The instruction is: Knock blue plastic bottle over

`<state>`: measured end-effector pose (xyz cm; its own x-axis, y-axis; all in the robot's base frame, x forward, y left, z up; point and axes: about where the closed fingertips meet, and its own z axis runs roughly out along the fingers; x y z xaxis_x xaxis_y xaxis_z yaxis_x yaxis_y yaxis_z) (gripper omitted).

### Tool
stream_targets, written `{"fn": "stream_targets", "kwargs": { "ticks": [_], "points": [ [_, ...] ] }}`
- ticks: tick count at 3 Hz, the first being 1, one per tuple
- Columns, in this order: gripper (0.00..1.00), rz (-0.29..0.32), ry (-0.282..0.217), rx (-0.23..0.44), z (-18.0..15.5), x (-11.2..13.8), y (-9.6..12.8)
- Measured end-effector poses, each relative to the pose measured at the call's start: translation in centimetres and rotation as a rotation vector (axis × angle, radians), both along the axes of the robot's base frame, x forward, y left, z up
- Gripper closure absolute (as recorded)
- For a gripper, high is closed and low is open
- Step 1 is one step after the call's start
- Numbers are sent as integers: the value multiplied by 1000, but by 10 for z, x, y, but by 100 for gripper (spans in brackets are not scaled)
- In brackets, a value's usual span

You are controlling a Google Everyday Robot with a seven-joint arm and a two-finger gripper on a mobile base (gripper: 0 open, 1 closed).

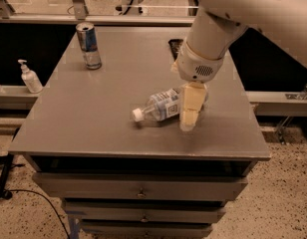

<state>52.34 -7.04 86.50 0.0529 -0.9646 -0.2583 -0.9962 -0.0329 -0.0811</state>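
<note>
The blue plastic bottle (161,105) lies on its side near the middle of the grey table (83,113). Its white cap (137,115) points left and toward the front edge, and its label faces up. My gripper (187,119) hangs from the white arm (213,39) and points down at the table. It stands just in front of the bottle's base end and hides that end, so I cannot tell whether it touches the bottle.
A blue-and-silver drink can (88,46) stands upright at the table's back left. A small white pump bottle (29,77) stands on the ledge left of the table. A dark flat object (174,46) lies behind the arm. Drawers (138,188) sit below the tabletop.
</note>
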Motion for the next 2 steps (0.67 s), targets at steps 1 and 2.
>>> {"fn": "stream_targets", "kwargs": {
  "ticks": [1, 2],
  "points": [
    [0, -60, 5, 73, 12, -4, -17],
    [0, -162, -38, 210, 38, -4, -58]
  ]
}}
